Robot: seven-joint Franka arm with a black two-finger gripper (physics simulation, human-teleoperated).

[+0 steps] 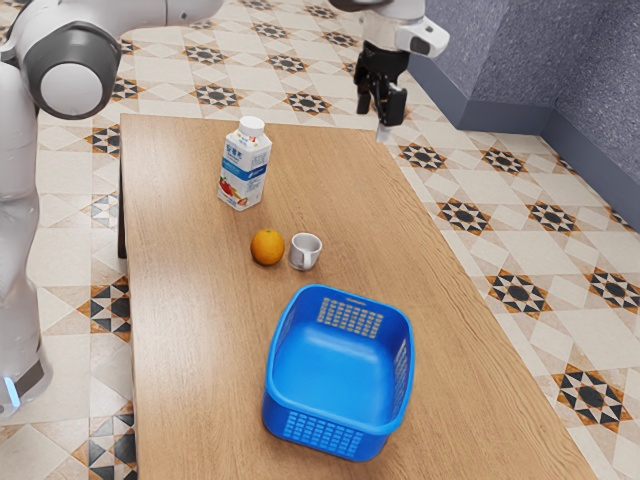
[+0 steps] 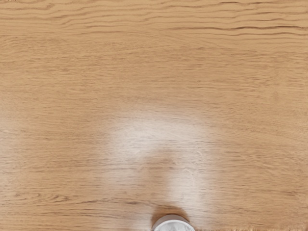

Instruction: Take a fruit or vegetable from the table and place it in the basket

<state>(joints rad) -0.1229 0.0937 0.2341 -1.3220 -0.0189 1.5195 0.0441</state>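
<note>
I take twelve o'clock as straight away from me, down the table (image 1: 200,400). Nearest stands the blue basket (image 1: 340,290), upright on the wood, with small holes pierced in its walls and a bare blue floor inside; the orange is outside it. Over at nine o'clock from the basket, beside the table, rises the white arm (image 1: 15,290), which bends across toward two o'clock high up.

Past the basket, at its eleven o'clock, sits the orange (image 1: 267,247), the fruit this is all about, resting on the bare tabletop. Just beside it, at three o'clock from the orange, is a small white cup (image 1: 305,250), upright, its handle turned to about six o'clock. The two look very close, with a sliver of wood between them.

Farther on, near eleven o'clock from the orange, a white and blue carton (image 1: 245,165) stands upright, with a white cap and fruit printed low on its side.

The black pincer (image 1: 382,119) hangs up at two o'clock from the carton, seen against the table's far corner and pointing down, well apart from the orange. I can't tell how far open it is, nor whether it has hold of anything. The wrist view looks down on wood with a pale round rim (image 2: 173,218) cut off at its edge; what that belongs to, I can't say. Beyond lie the patterned floor tiles (image 1: 465,215) and a blue-grey wall (image 1: 520,60).
</note>
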